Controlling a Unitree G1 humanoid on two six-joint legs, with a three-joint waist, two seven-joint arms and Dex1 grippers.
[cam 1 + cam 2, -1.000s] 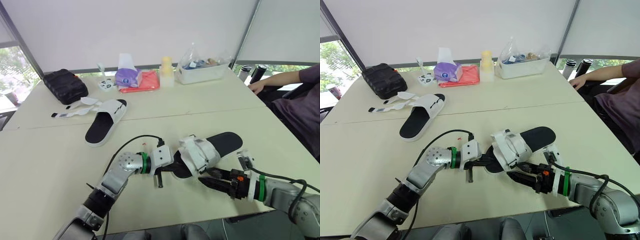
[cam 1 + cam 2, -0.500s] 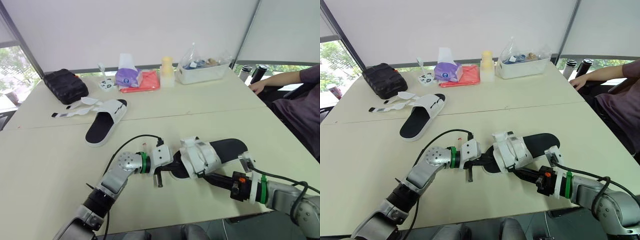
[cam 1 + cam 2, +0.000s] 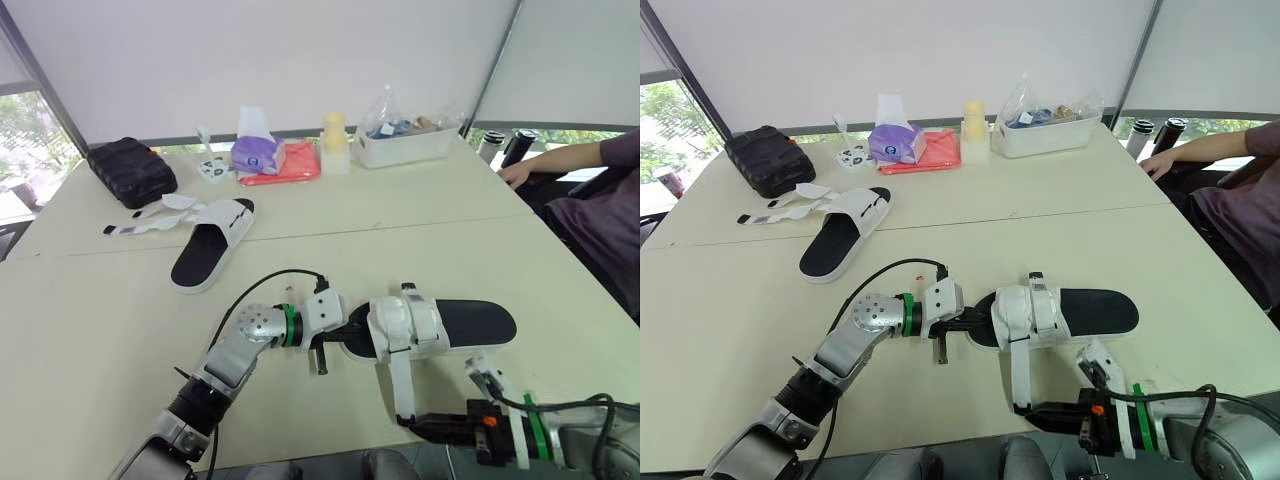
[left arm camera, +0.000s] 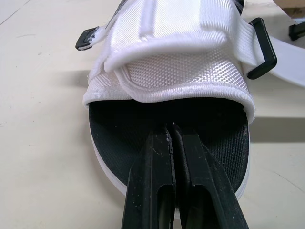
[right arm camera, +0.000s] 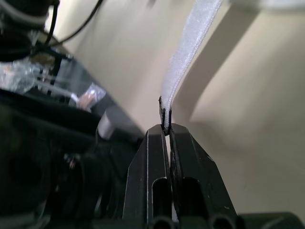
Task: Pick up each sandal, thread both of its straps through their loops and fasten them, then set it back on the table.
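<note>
Right now the near sandal (image 3: 440, 325) lies flat on the table (image 3: 100, 320), lengthwise left to right, close to the near edge. One white strap (image 3: 400, 385) runs out straight from its upper toward that edge. It looks like the threading step on this sandal, with the strap being drawn through the black loop (image 4: 264, 47) on the near side of the upper, though I can't quite tell whether it passes through.

The right gripper (image 5: 166, 126) has its fingers pressed together on the very tip of the strap, low at the table edge. The left gripper (image 4: 169, 128) is at the sandal's left end, fingers closed against each other with nothing visible between them and the tips resting on the black footbed just under the upper, seemingly pinning it.

Next, I'd judge, the strap must be folded back over the upper and pressed down. The other sandal (image 3: 210, 245) sits far left, straps loose.
</note>
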